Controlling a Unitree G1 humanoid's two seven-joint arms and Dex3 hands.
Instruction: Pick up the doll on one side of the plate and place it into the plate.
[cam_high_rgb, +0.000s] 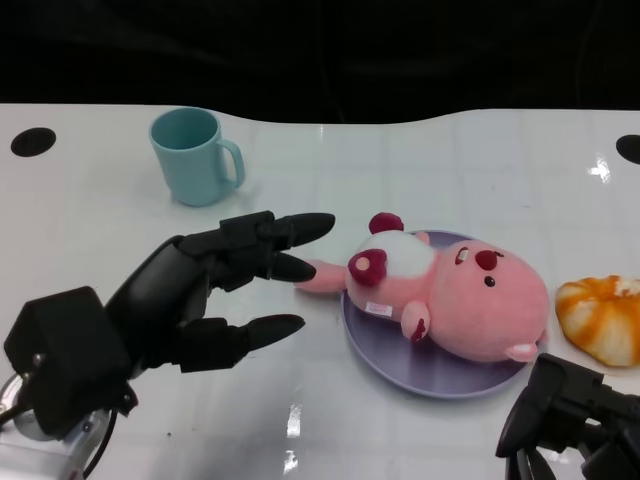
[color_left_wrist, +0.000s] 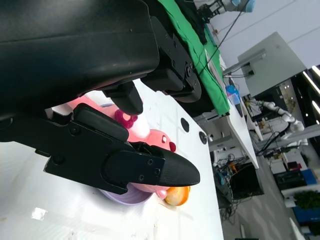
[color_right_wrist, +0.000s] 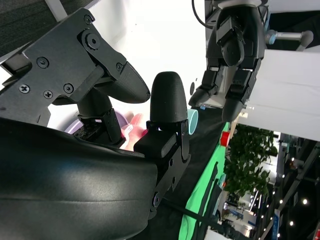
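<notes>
White table (cam_high_rgb: 100, 230) bears the pink doll (cam_high_rgb: 450, 290) lying in the purple plate (cam_high_rgb: 440, 375), just beside the empty, spread left hand (cam_high_rgb: 215, 290).

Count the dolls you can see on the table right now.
1. The pink doll lies on the purple plate, its tail hanging over its rim toward the left hand. No other doll shows; the hands may hide part of the table.

The head camera is looking down at the plate (cam_high_rgb: 440, 375); both wrist cameras, close behind their fingers, are glimpsing it too.
</notes>
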